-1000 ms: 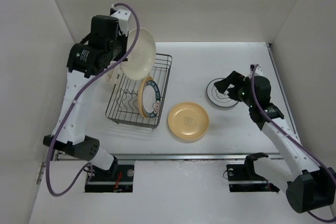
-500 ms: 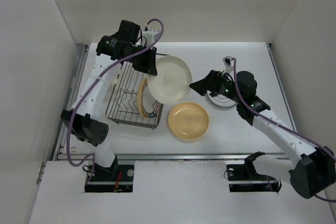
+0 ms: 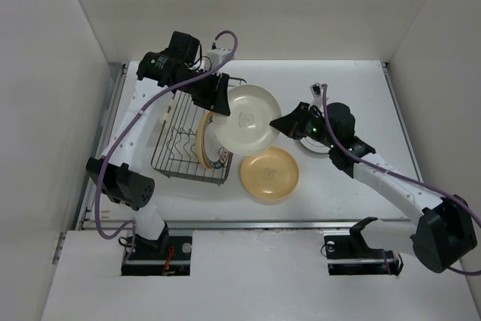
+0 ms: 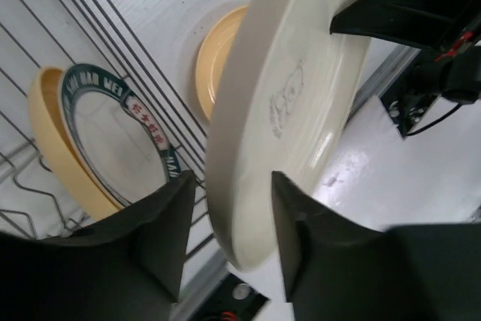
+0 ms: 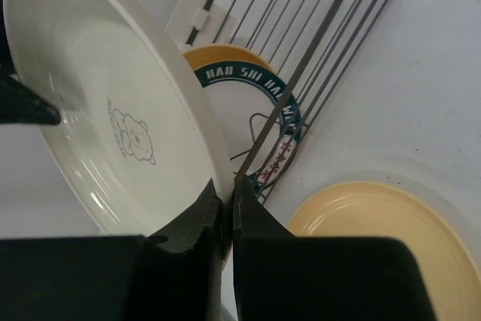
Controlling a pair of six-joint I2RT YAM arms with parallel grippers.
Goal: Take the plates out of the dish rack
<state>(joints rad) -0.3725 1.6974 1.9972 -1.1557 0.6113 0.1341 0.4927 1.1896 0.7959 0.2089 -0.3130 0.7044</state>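
Two grippers on one plate right now, so this looks like a mid-air handoff. The cream plate [image 3: 248,116] hangs over the middle of the table [image 3: 353,88], just off the right side of the dish rack [image 3: 188,176], with its face tipped up toward the overhead camera.

The left gripper [image 3: 214,103] is opening around the rim on the rack side. Its wrist view shows one finger on each face of the plate. The right gripper [image 3: 284,120] comes in from the opposite side. In its own wrist view the jaws are down to a thin slit with the rim running into it. I'd call that pinched on, though I can't say how firmly.

The bit that matters is that the plate lies straight between the two hands, left on its left rim and right on its right rim. My guess is the left is letting go now, since the right arm is nearer the right half of the table. The risk is both arms pulling at once, or a thin rim pinch letting the plate swing.

Elsewhere, a yellow plate [image 3: 270,173] lies flat toward the middle of the near edge. In the rack, over toward its right side, a teal-rimmed plate [image 5: 240,107] and a yellow-tan plate [image 4: 56,148] stand on edge, side by side.
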